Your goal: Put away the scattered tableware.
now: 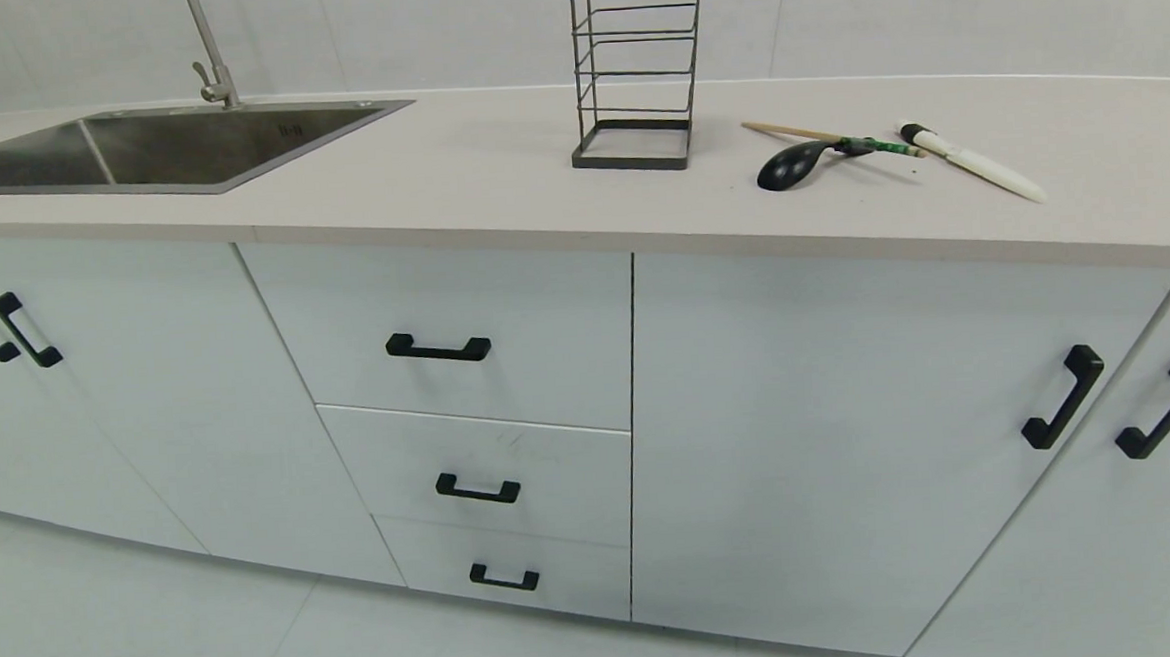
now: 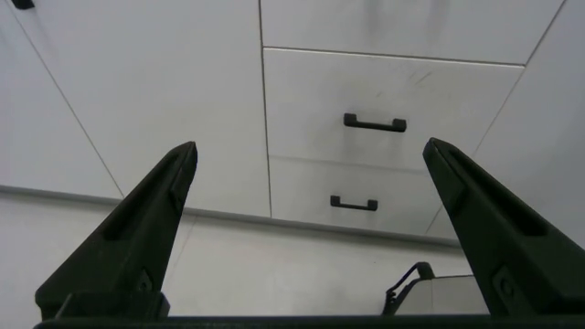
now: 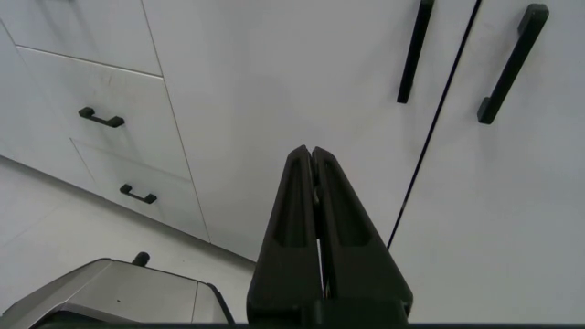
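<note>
Tableware (image 1: 841, 145) lay scattered on the counter (image 1: 498, 188), to the right of the wire rack (image 1: 636, 65) and well apart from the sink (image 1: 165, 150). It was a black spoon (image 1: 792, 164), a wooden chopstick (image 1: 797, 133) and a white knife (image 1: 982, 164). The spoon's handle crossed the chopstick, touching it, and the knife lay just beside their ends.

Both arms hung low, below the counter. The left gripper (image 2: 311, 151) faced the drawers (image 2: 393, 96) with its jaws spread wide and nothing between them. The right gripper (image 3: 312, 153) faced the cabinet doors (image 3: 302, 82) with its fingers pressed together, empty.

Nothing had been picked up yet, so the whole task seemed to remain. The likeliest trouble was the crossed pair: pinching the spoon or the chopstick could drag the other along, or roll it away. All three pieces were thin and lay flat on a hard top, so a grip could slip or scrape the counter. The right gripper would need to open before any grasp. The tall, narrow rack might tip if an arm brushed it on the way up.
</note>
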Motion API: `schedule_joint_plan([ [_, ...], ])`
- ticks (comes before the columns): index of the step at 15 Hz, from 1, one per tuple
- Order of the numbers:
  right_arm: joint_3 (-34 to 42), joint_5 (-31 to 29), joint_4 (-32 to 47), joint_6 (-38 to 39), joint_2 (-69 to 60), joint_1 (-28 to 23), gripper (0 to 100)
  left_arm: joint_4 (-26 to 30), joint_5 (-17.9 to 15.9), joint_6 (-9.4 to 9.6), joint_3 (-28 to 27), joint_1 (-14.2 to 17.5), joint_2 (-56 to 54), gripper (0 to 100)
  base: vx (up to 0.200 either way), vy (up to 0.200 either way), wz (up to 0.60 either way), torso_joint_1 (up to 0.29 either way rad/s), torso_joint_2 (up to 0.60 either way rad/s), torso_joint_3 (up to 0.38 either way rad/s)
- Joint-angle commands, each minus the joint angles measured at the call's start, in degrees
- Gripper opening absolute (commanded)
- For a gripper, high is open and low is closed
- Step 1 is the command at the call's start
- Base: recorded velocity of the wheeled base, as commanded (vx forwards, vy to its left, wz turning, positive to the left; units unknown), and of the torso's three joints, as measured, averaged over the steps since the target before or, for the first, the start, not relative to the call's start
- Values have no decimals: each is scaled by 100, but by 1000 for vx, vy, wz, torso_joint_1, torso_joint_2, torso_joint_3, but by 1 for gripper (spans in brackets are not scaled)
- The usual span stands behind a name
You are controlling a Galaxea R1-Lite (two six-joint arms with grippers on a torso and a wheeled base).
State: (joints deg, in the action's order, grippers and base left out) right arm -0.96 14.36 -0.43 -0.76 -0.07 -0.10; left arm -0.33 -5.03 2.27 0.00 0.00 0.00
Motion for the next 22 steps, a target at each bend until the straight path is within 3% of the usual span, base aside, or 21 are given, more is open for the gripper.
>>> schedule_joint_plan([
  [1,0,5,-1,-4,7,1,0,-275,-402,608,-343,-9,88,100,0,0,0,0,0,0],
  [2,0,5,-1,-4,7,-8,0,-459,-578,652,-958,26,457,100,0,0,0,0,0,0],
  [3,0,5,-1,-4,7,1,0,-565,-850,907,-1591,220,1292,100,0,0,0,0,0,0],
  [4,0,-3,-1,5,7,1,0,-538,-1333,1364,-1591,299,1688,100,0,0,0,0,0,0],
  [5,0,-3,-1,5,7,1,0,-530,-1685,1628,-1503,281,1890,100,0,0,0,0,0,0],
  [6,0,5,-1,-4,7,1,0,-503,-2037,2076,-1406,325,2206,100,0,0,0,0,0,0],
  [8,0,5,-1,5,7,1,0,-20,-2045,2876,-1345,316,2426,100,0,0,0,0,0,0],
  [10,0,-3,-1,5,7,1,0,560,-2028,3816,-1362,299,2681,100,0,0,0,0,0,0],
  [11,0,-3,-1,-4,7,1,0,683,-2019,4159,-1362,299,2777,100,0,0,0,0,0,0],
  [12,0,5,-1,-4,7,1,0,780,-2010,4625,-1354,290,3023,100,0,0,0,0,0,0],
  [14,0,-3,-1,5,7,1,0,780,-1984,5266,-1310,211,3498,100,0,0,0,0,0,0],
  [16,0,-3,-1,5,7,1,0,762,-1975,6286,-1230,-246,4192,100,0,0,0,0,0,0],
  [17,0,5,-1,-4,7,1,0,701,-1826,6892,-1310,-536,4641,100,0,0,0,0,0,0],
  [18,0,5,-1,5,7,1,0,675,-1729,6998,-1362,-598,4772,100,0,0,0,0,0,0],
  [19,0,-3,-1,5,7,1,0,560,-1483,7147,-1521,-861,5142,100,0,0,0,0,0,0],
  [22,0,5,-1,-4,7,1,0,50,-1404,7156,-1758,-1626,6214,100,0,0,0,0,0,0],
])
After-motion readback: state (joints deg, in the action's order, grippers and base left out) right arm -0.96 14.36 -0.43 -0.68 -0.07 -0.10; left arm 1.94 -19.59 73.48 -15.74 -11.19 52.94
